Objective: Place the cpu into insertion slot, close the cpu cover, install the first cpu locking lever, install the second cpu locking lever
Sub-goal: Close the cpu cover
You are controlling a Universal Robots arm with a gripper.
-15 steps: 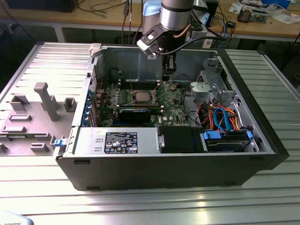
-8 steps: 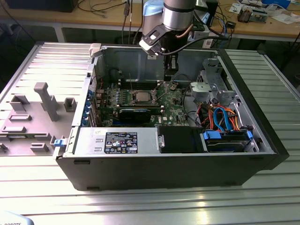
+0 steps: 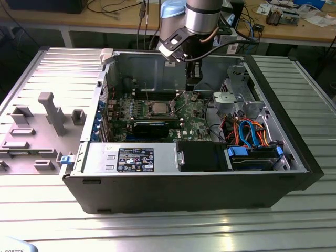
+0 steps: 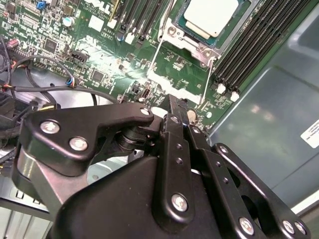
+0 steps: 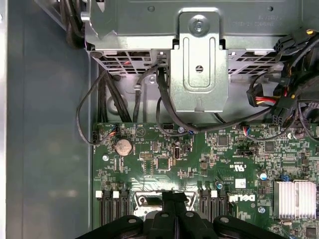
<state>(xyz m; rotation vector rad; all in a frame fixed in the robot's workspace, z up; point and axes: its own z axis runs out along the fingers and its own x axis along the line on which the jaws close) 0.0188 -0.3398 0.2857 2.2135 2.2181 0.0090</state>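
The cpu (image 3: 157, 108) lies flat in the insertion slot (image 3: 157, 114) on the green board inside the open computer case. Its dull silver top (image 4: 212, 14) sits framed by the cpu cover (image 4: 172, 31), which lies down around it. Two thin wire locking levers (image 4: 154, 57) (image 4: 206, 82) stick out from the socket's corners, unlatched. My gripper (image 3: 193, 81) hangs above the board to the exterior view's right of the socket. Its black fingers (image 4: 174, 112) are pressed together with nothing between them, and they show again in the first wrist view (image 5: 172, 196).
Long black memory slots (image 4: 254, 45) flank the socket. A metal drive cage (image 3: 233, 94) and orange and blue cables (image 3: 247, 131) fill the exterior view's right of the case. A silver power supply (image 3: 131, 157) lines the near wall. Grey fixtures (image 3: 47, 113) stand on the table outside.
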